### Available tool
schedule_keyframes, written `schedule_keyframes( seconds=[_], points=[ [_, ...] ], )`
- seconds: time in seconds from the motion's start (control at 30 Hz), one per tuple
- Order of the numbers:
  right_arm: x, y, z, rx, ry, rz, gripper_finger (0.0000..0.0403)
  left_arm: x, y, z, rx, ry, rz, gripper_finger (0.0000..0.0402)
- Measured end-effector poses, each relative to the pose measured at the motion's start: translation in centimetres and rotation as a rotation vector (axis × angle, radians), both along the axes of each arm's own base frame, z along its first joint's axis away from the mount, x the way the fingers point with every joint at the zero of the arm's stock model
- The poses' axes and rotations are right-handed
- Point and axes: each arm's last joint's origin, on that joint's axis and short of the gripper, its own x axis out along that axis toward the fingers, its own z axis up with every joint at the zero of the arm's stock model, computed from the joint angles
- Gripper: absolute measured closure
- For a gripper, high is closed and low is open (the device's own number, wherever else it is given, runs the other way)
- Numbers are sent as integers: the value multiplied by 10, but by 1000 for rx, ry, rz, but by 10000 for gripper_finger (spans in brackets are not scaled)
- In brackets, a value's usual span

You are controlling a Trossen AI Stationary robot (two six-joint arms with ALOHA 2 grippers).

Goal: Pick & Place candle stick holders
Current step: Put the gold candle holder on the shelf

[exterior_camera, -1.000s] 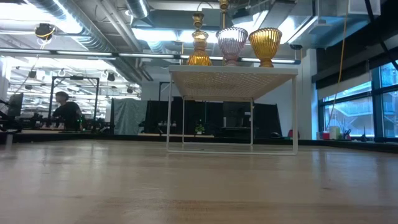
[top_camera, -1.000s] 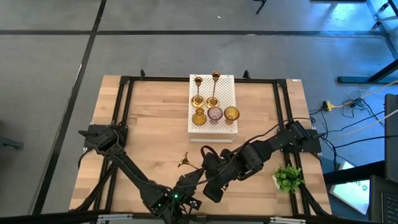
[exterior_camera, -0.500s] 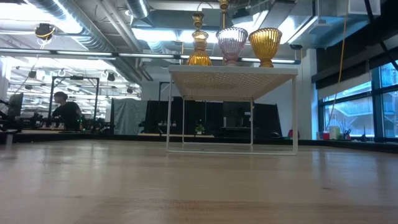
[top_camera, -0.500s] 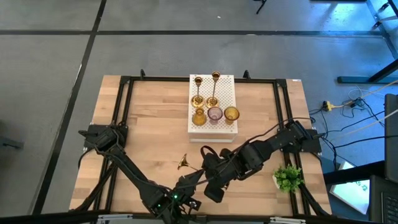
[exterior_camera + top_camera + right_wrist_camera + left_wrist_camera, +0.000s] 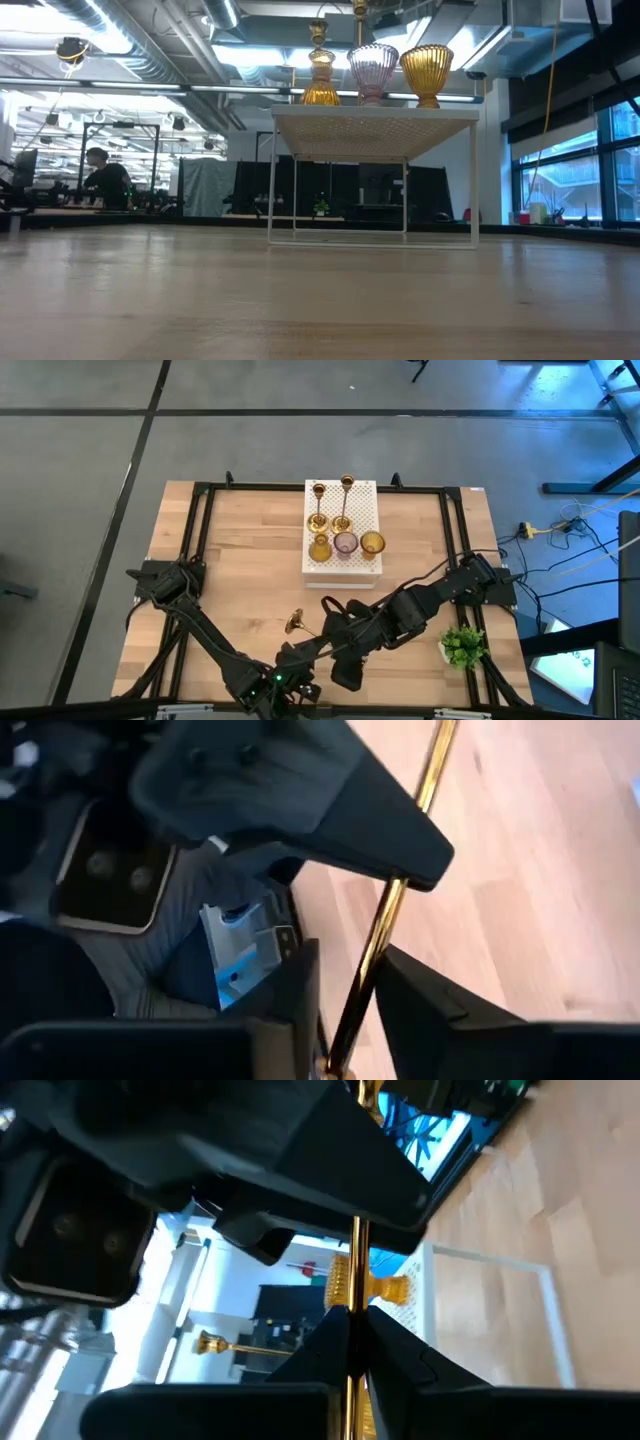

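The left gripper (image 5: 300, 652) has just clamped onto the slim brass candlestick (image 5: 296, 624) high over the table's near middle, while the right gripper's (image 5: 335, 632) fingers start parting around its stem, so it looks like a handover.

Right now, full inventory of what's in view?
brass candlesticks on stand: two, shiny gold, back row of the white stand
glass holders: three, amber, pinkish-purple, amber, front row of the stand
white stand: one, perforated top, far middle of the table
handoff candlestick: one, brass, off the table near the front, between both tools
plant: one, green, front right corner
table: one, light wood, black frame
person: one, dark, far background
left tool: shut on the handoff candlestick's stem
right tool: fingers either side of the same stem
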Motion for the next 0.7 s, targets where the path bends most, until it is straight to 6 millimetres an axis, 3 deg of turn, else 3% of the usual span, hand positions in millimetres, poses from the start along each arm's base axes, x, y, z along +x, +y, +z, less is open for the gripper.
schedule_keyframes(
  seconds=[0.23, 0.33, 0.7],
  points=[
    [-4, 9, 12, -26, -91, 111, 254, -6, -7, 0, -83, -67, -33, 390],
    [-5, 15, 26, -65, -229, 145, 241, -6, -9, -2, -136, -63, -72, 390],
    [-35, 41, 69, -483, -655, 305, 233, -7, -10, -1, -325, -145, -122, 390]
  ],
)
